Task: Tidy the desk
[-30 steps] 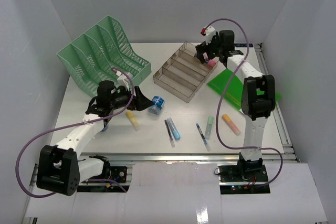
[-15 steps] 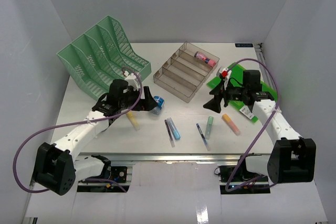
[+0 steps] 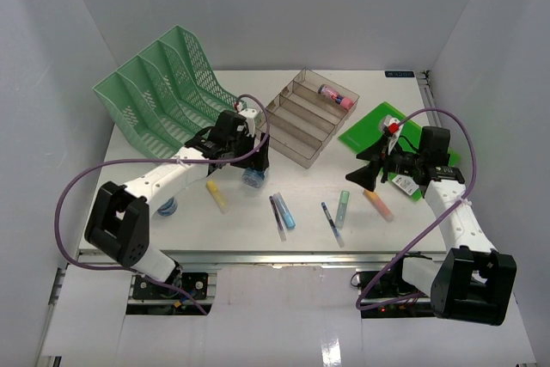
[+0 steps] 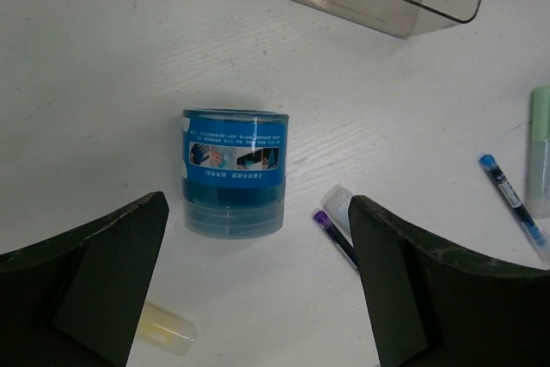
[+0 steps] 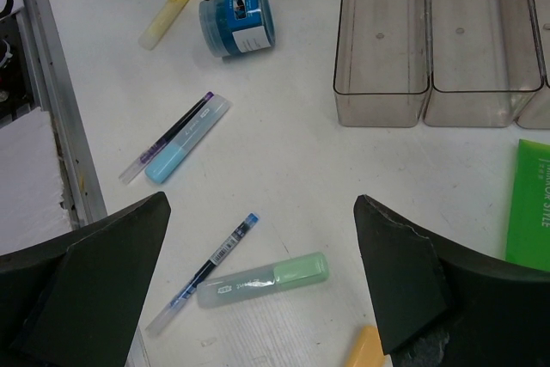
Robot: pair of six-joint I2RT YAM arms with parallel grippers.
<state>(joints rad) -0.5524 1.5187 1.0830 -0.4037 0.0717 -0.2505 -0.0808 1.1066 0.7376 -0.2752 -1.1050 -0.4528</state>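
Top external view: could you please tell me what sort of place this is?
Probably a robot test cell staged as an office: plain white walls box in the white desk, which carries a mint-green file rack, a clear tiered tray and scattered pens.

White desk point(image 3: 241, 229) bears rack point(image 3: 163, 83), tray point(image 3: 301, 126), tub point(image 4: 234, 174), pens point(image 5: 199, 272)

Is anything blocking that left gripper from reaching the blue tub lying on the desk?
Nothing visible does. The left gripper hangs open right above the blue tub, which lies on its side on the desk. A yellow marker and a purple pen lie beside it, not in between.
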